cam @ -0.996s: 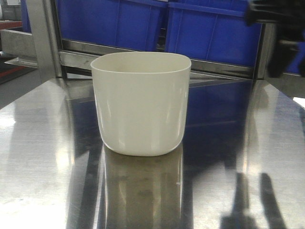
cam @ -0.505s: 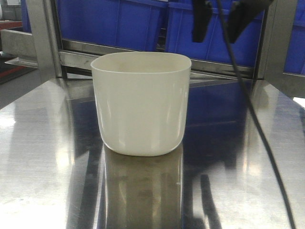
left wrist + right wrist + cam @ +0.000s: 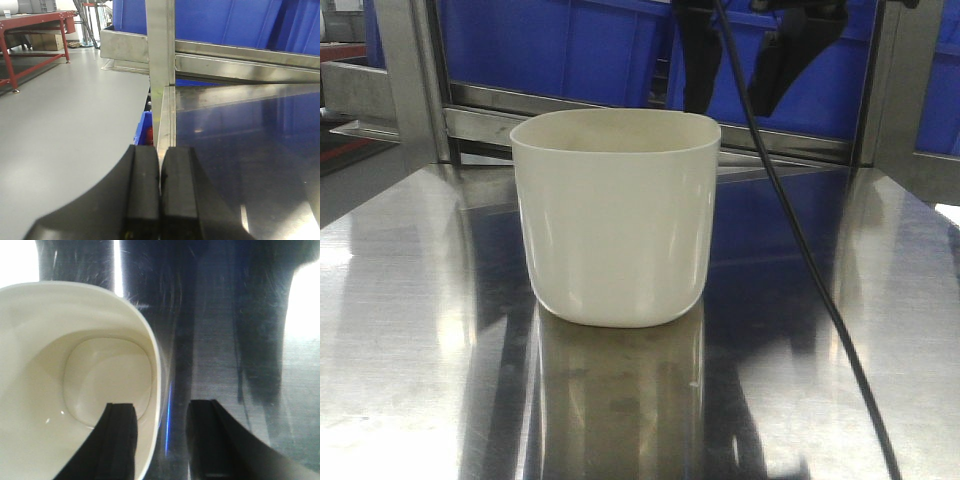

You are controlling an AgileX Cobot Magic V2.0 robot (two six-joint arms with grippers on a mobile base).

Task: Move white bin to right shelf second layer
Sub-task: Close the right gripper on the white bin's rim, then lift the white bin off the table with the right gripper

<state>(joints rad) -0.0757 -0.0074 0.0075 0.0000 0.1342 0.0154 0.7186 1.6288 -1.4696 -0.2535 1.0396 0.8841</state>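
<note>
The right claw (image 3: 161, 410), jaws spread wide, hangs above the white bin (image 3: 75, 365), one bin wall lying between its fingers (image 3: 120, 440).

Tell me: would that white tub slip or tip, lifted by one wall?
Probably light: the white bin looks empty. Its glossy wall may slip in the right gripper, open astride it. Held by one side, it would likely tilt.

Front camera sits low and close on the white bin (image 3: 615, 215), facing the blue crates (image 3: 560, 50) across the tabletop (image 3: 410, 300). Left wrist view skims level along the tabletop's edge, over the left gripper (image 3: 160, 195). Right wrist view looks straight down past the right gripper (image 3: 161, 412), sharing that bin and tabletop.
</note>
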